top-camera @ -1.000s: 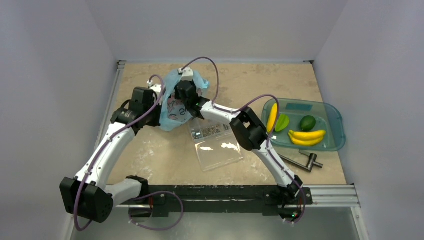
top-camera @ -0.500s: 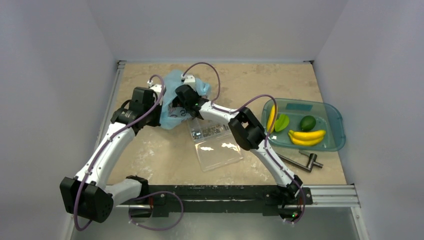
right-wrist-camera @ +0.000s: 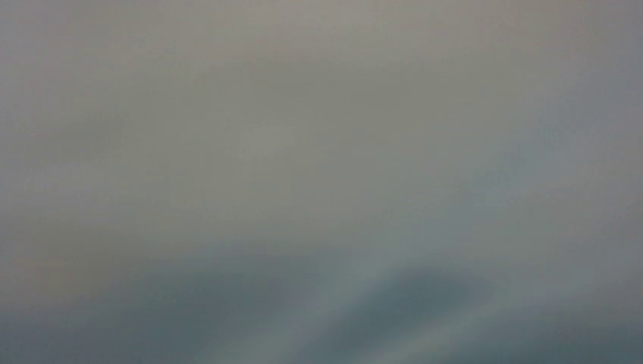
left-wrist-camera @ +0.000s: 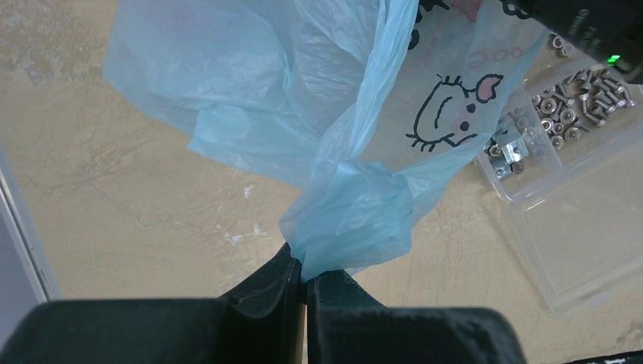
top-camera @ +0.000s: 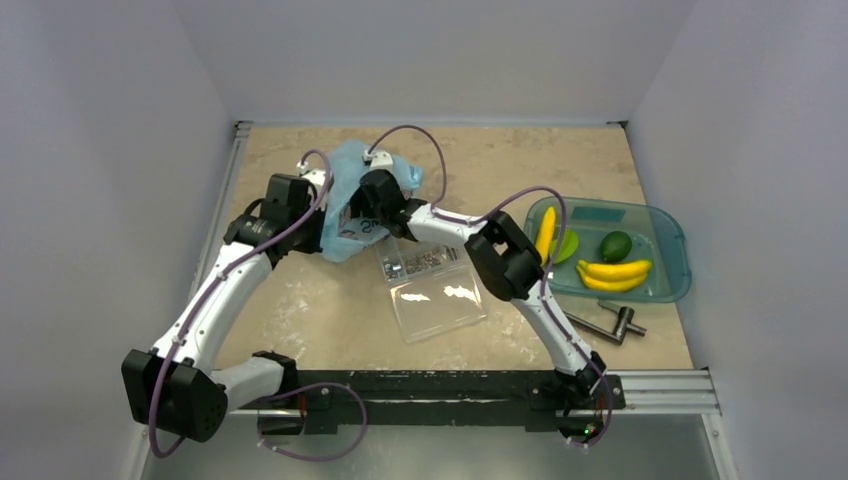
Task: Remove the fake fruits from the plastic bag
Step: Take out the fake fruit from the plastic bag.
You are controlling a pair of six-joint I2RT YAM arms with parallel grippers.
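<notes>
The light-blue plastic bag (top-camera: 347, 163) lies at the back of the table, left of centre. My left gripper (left-wrist-camera: 305, 277) is shut on a bunched corner of the bag (left-wrist-camera: 356, 220). My right gripper (top-camera: 377, 196) reaches into the bag's mouth from the right. Its fingers are hidden by the plastic, and the right wrist view is only a grey blur. Fake fruits lie in the teal tray (top-camera: 680, 262) at the right: a yellow banana (top-camera: 543, 235), a green ribbed fruit (top-camera: 568, 245), a round green one (top-camera: 615, 245) and a banana bunch (top-camera: 613, 273). Any fruit inside the bag is hidden.
A clear plastic box (top-camera: 437, 300) with small metal screws (top-camera: 415, 260) sits just in front of the bag, under the right forearm. A grey metal crank tool (top-camera: 610, 322) lies near the front right. White walls close in on both sides.
My right wrist has shifted slightly right and lower inside the bag's mouth, and the bag's upper edge has spread rightward. The left arm keeps its hold unchanged.
</notes>
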